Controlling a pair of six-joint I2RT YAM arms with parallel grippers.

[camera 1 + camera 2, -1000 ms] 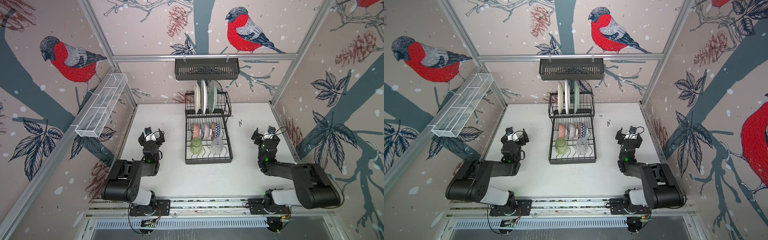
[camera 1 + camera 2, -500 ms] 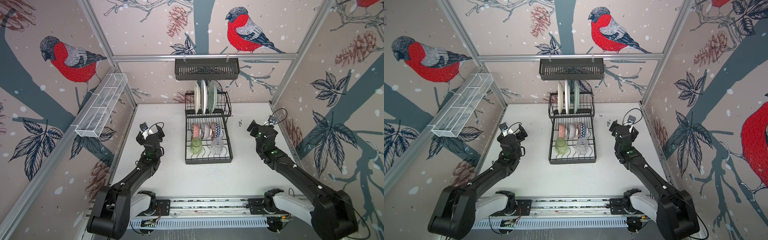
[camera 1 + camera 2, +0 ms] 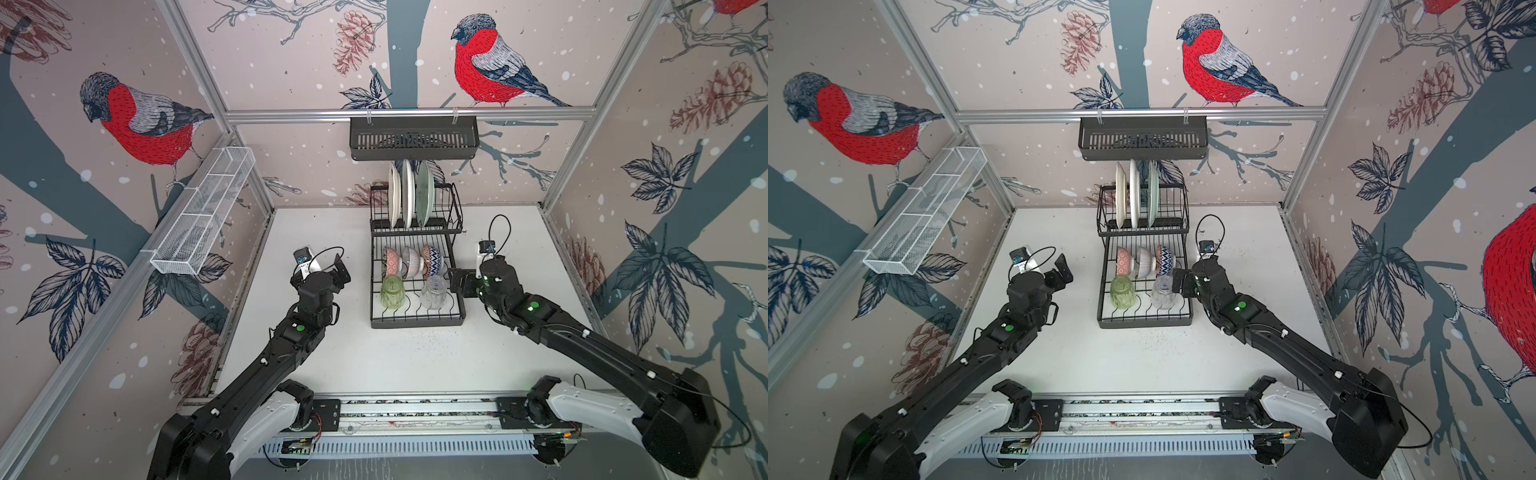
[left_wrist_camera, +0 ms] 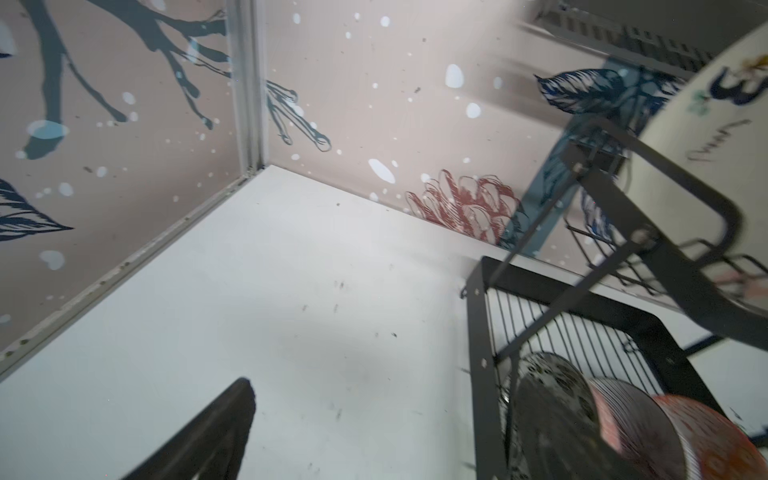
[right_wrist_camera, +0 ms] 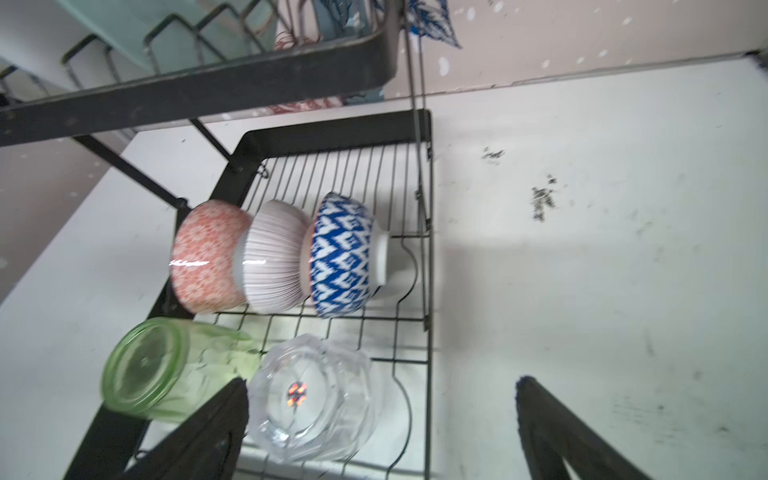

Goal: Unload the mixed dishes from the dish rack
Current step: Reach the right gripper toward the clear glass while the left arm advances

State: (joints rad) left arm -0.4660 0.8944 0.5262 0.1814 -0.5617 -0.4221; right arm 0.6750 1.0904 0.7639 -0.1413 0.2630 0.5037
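Observation:
The black dish rack [image 3: 415,322] [image 3: 1144,322] stands mid-table. Three plates stand on edge on its upper level: cream [image 3: 392,195], white [image 3: 409,193], pale green [image 3: 424,193]. Below lie three patterned bowls on their sides, red [image 5: 208,257], white ribbed [image 5: 274,257] and blue [image 5: 343,253]. In front of them are a green glass [image 3: 392,292] [image 5: 166,370] and a clear glass [image 3: 433,292] [image 5: 311,399]. My right gripper [image 3: 459,282] [image 5: 382,415] is open at the rack's right edge, with the clear glass still ahead of its fingers, untouched. My left gripper [image 3: 330,274] is open, left of the rack and empty.
A slotted black shelf basket [image 3: 413,137] hangs on the back rail right above the plates. On the left wall is a long white mesh basket [image 3: 203,216]. Bare white table [image 3: 395,361] lies in front of the rack and on both sides of it.
Both arms have unfolded and reached forward. The right gripper swung in to the rack's right edge beside the clear glass. The left gripper moved closer to the rack's left side.

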